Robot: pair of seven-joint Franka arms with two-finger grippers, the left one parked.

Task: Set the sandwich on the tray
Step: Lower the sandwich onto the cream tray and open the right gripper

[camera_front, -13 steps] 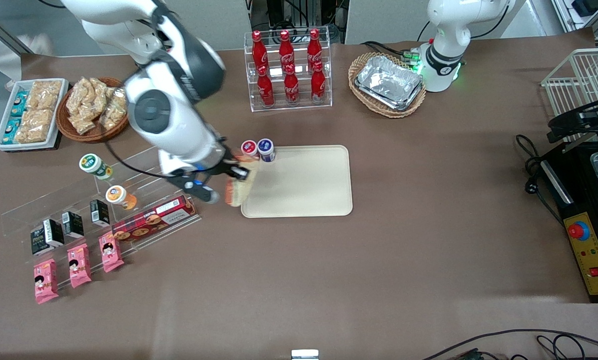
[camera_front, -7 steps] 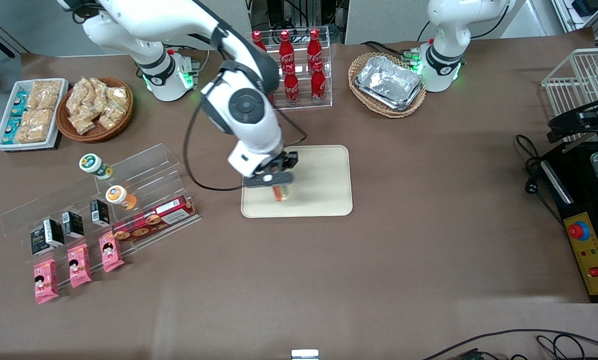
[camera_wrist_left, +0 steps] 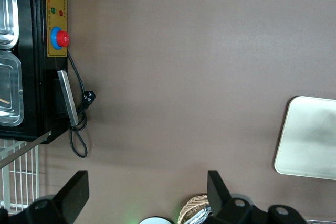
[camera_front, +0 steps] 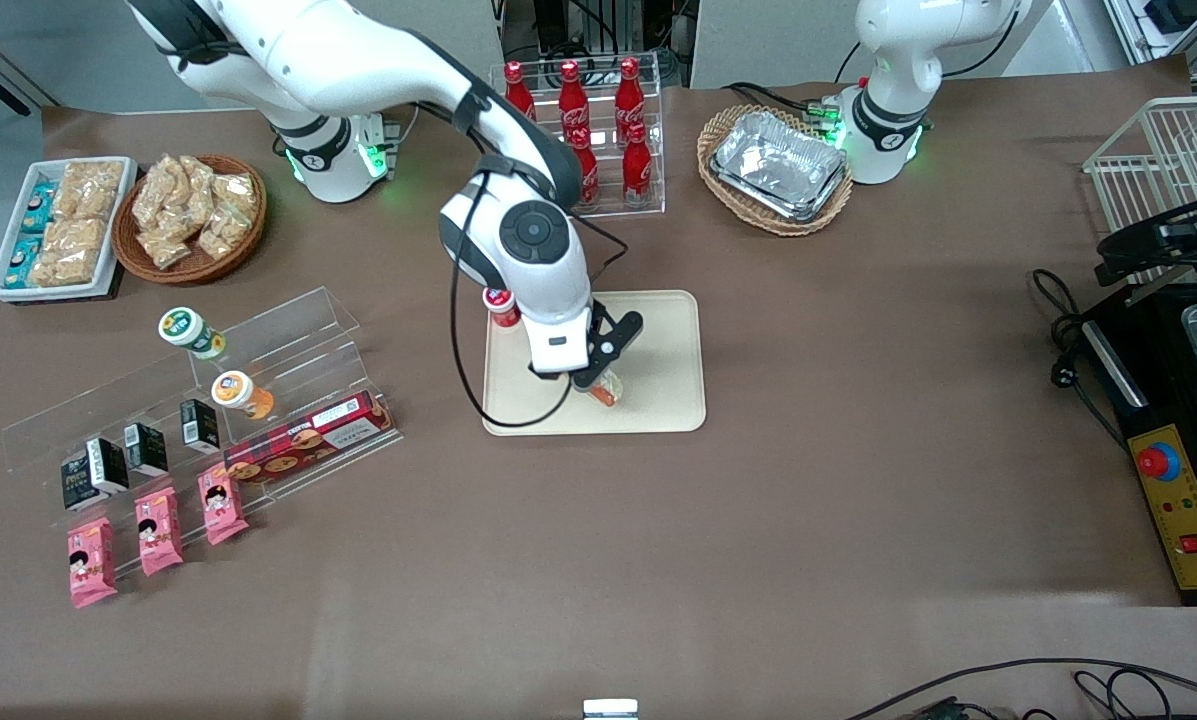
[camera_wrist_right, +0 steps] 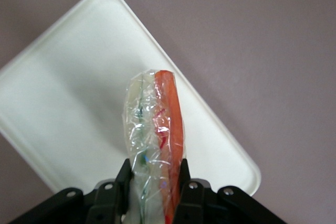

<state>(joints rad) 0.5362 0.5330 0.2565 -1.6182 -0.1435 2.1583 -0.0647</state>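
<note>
The brown counter (camera_front: 808, 500) carries the big cream tray (camera_front: 658, 340). The gripper (camera_front: 598, 380) hangs over the tray, near its middle. It is squeezing the sandwich (camera_wrist_right: 154, 129) tight between its two fingers. The sandwich sticks straight out below the gripper, thin edge down, with the tray right under it. I think it only needs to go down and be let go.

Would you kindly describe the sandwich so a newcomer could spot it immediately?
Find the cream tray mid-table. Above it, the tool grips the sandwich, a clear-wrapped wedge. Unlike the red-capped bottle at the tray's edge, it shows an orange-red filling stripe.
</note>
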